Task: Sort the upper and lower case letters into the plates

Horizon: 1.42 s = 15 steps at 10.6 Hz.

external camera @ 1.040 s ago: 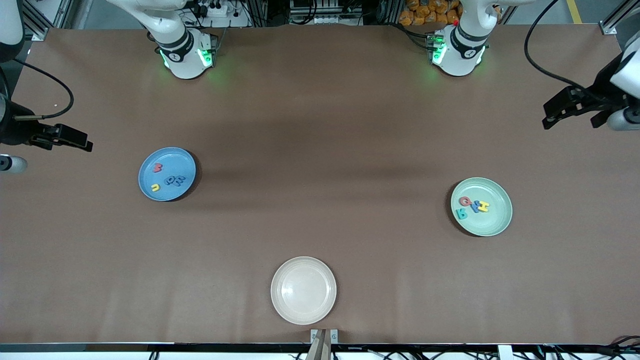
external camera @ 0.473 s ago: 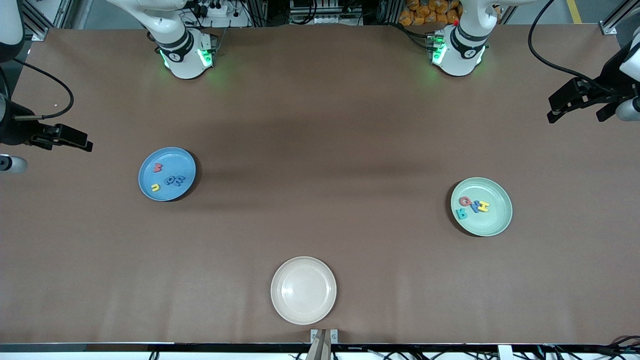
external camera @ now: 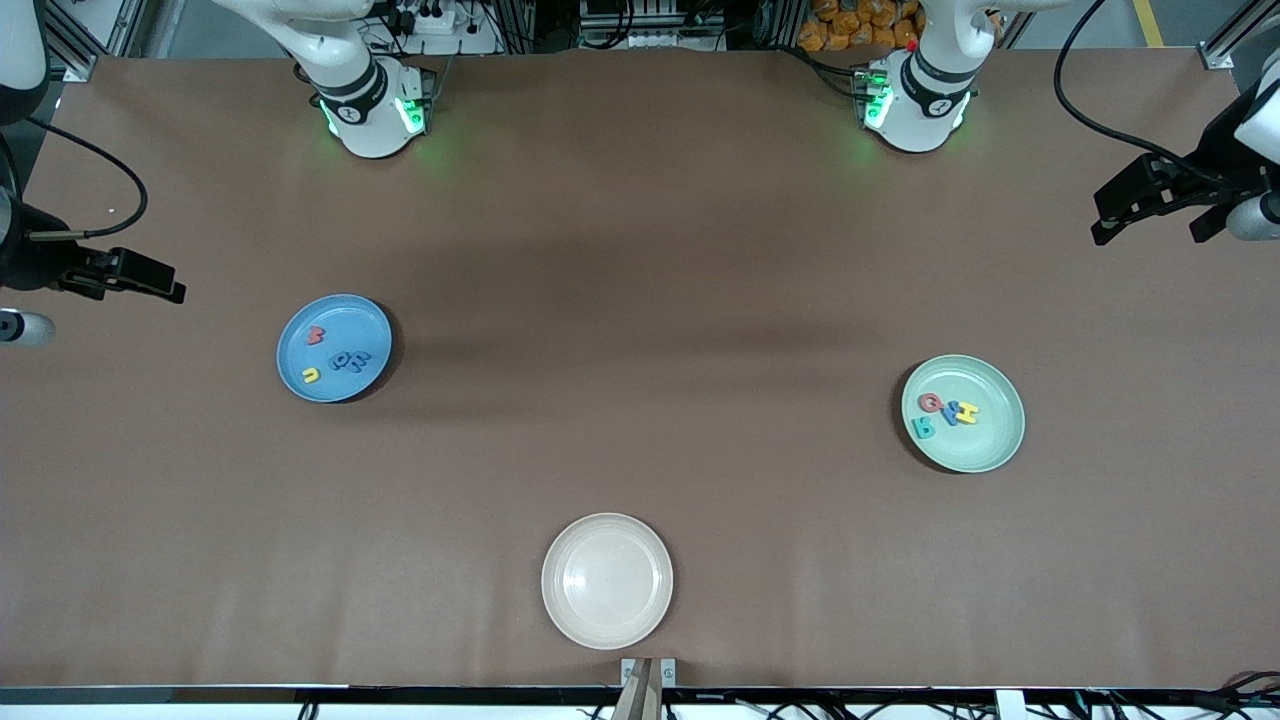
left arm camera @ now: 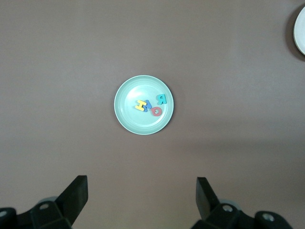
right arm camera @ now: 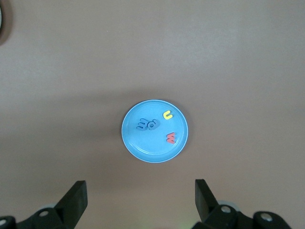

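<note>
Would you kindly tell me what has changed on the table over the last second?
The left gripper, open and holding nothing, rose and drew back toward the left arm's end of the table. The right gripper, the letters, the blue plate, the mint plate and the cream plate stayed put.

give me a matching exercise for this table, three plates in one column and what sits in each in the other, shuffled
Things:
1. blue plate
2. green plate
3. beige plate

What it holds:
A. nothing
B. four letters, among them a yellow H and a teal one
C. four letters, among them a yellow u and a red one

Pairs: 1-C, 2-B, 3-A
</note>
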{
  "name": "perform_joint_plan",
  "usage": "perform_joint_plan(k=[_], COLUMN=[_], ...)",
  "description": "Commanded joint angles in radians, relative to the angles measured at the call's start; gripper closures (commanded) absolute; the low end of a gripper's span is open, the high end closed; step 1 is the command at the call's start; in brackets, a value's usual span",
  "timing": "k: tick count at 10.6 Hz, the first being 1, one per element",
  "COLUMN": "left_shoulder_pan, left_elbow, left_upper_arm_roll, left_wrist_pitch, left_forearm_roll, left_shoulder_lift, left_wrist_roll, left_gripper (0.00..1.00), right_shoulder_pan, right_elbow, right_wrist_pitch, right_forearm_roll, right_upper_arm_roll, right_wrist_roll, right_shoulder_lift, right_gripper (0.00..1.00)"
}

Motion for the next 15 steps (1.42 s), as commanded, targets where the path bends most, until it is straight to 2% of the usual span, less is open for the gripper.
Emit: perform_joint_plan(k=[1,8,11,15], left_shoulder_pan=[-0.002,0.001,0.002,0.005], left_elbow=[-0.006,-0.004,-0.003,-0.001], left_upper_arm_roll=[-0.001,-0.005,-0.005,-0.005], left_wrist_pitch=[-0.011,-0.011,-0.011,-0.011], left_forearm_roll=[0.001,-0.001,-0.001,-0.001], left_shoulder_lift=[-0.018,-0.020,-0.018,-0.017], left_wrist_roll=[0.022,0.023,0.023,0.023], left_gripper=[0.00,0.00,0.00,0.00], right_shoulder_pan=[-0.011,-0.013,-0.013,-0.011], right_elbow=[0.022,0.045,0.042,-0.047], right_wrist_pitch=[-0.011,-0.023,-0.048,-0.031], right_forearm_roll=[-0.015,-0.035,-0.033,-0.047], right_upper_arm_roll=[0.009,-0.005,-0.038,-0.037], right_wrist_roll=[0.002,0.001,-0.012,-0.016], right_shoulder_lift=[0.008,-0.002,-0.011,-0.075], right_gripper=[0.00,0.00,0.00,0.00])
